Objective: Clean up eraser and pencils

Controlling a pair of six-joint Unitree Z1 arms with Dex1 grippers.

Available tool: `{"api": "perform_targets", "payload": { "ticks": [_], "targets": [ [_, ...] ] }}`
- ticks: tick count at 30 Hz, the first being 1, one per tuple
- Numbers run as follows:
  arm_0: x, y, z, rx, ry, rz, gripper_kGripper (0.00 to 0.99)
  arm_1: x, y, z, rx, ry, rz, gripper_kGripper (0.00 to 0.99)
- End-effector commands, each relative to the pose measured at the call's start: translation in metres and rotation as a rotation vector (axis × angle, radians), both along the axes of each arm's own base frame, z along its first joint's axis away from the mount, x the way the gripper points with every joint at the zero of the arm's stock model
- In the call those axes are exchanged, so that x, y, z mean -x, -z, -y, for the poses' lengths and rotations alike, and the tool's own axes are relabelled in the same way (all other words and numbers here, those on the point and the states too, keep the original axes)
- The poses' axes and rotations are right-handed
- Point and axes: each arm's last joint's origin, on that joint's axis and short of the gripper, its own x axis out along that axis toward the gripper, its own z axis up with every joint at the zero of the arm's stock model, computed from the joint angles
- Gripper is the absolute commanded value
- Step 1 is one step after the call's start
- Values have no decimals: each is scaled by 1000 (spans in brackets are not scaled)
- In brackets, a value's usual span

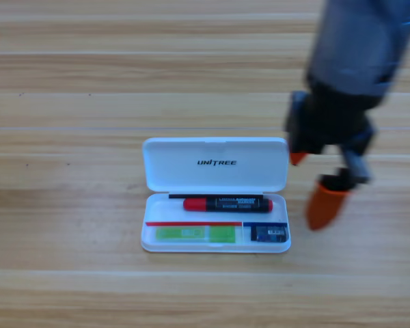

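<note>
Eraser (268, 234) and both pencils (227, 203) lie inside the open case (215, 164) — right gripper (313, 184) hangs beside it, jaws apart, empty. A careless sweep could knock the case.

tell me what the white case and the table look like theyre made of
The white case looks like moulded plastic with a smooth, slightly glossy finish: rounded corners, an even white surface and a printed logo on the open lid. The table looks like wood or wood-look laminate: long pale planks with grain streaks and a soft sheen; which of the two cannot be told.
</note>
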Motion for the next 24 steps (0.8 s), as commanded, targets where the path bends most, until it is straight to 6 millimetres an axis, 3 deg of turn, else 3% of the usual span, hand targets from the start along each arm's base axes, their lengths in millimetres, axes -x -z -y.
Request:
{"api": "perform_targets", "payload": {
  "ticks": [1,7,11,17,24],
  "targets": [
    [-76,13,-11,95,-188,32,986,40,-35,71,-244,33,40,933],
    [-185,76,-12,232,-163,-96,931,72,-34,130,-591,113,98,939],
    [-217,114,-6,266,-153,-145,933,88,-36,146,-703,127,132,940],
    [-221,165,8,269,-127,-206,927,91,-30,147,-707,126,86,943],
    [-204,192,40,201,-15,-265,891,94,-25,148,-710,112,50,943]
  ]
}}
